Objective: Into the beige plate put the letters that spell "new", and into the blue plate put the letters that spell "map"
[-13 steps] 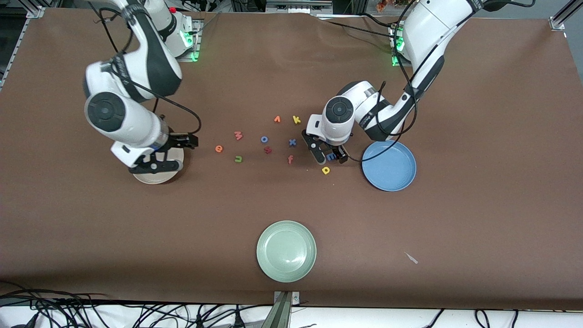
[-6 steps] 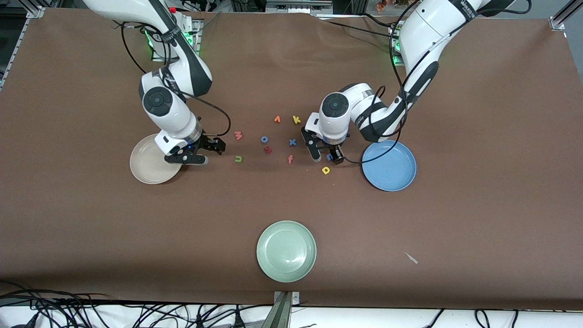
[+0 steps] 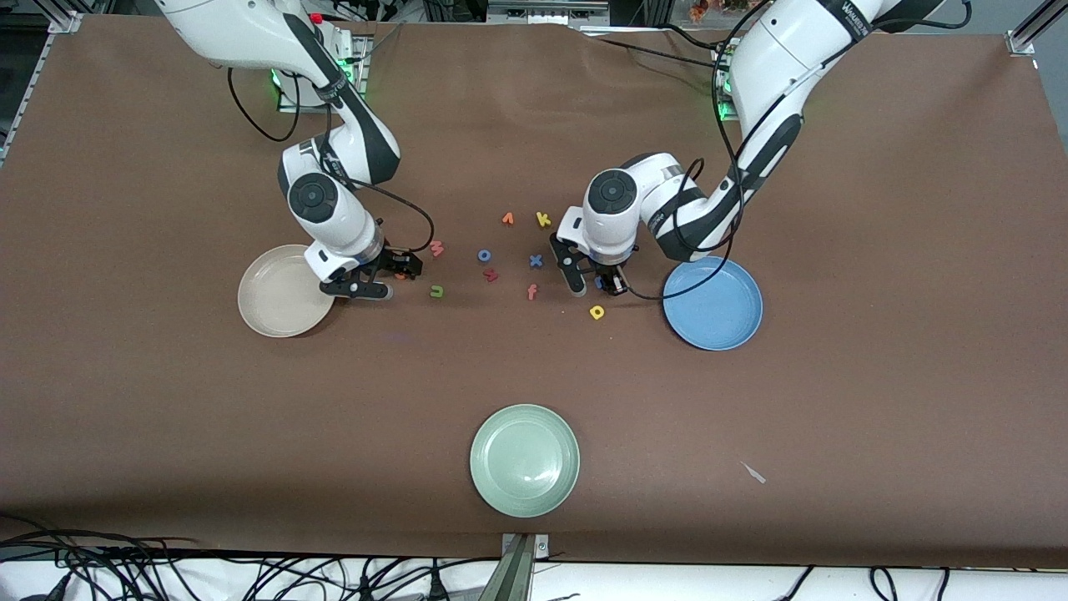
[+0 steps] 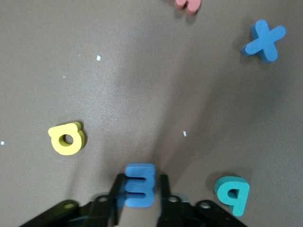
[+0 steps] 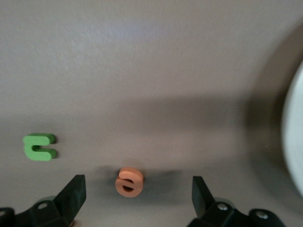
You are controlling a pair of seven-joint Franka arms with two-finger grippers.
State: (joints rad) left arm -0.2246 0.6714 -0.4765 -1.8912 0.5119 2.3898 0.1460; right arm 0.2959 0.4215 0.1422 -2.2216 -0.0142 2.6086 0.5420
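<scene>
My left gripper [image 4: 139, 183] is down at the table beside the blue plate [image 3: 712, 302], shut on the blue "m" [image 4: 138, 184], which still lies on the cloth. The yellow round letter [image 4: 67, 138] and the teal stemmed letter [image 4: 232, 193] lie on either side of it. My right gripper [image 5: 137, 189] is open, low over the orange "e" [image 5: 129, 181], which lies between its fingers without touching them. The green "n" [image 5: 40, 146] lies close by. The pink-red "w" [image 3: 436, 248] is farther from the front camera. The beige plate [image 3: 279, 292] sits beside the right gripper [image 3: 390, 274].
Spare letters lie between the two grippers: a blue "o" [image 3: 485, 255], a dark red letter [image 3: 491, 274], an orange "v" [image 3: 507, 219], a yellow "k" [image 3: 543, 219], a blue "x" [image 3: 536, 260] and a pink "f" [image 3: 531, 291]. A pale green plate [image 3: 525, 460] sits near the front edge.
My left gripper has shut on the blue "m". My right arm has swung from over the beige plate toward the letters and come down around the orange "e".
</scene>
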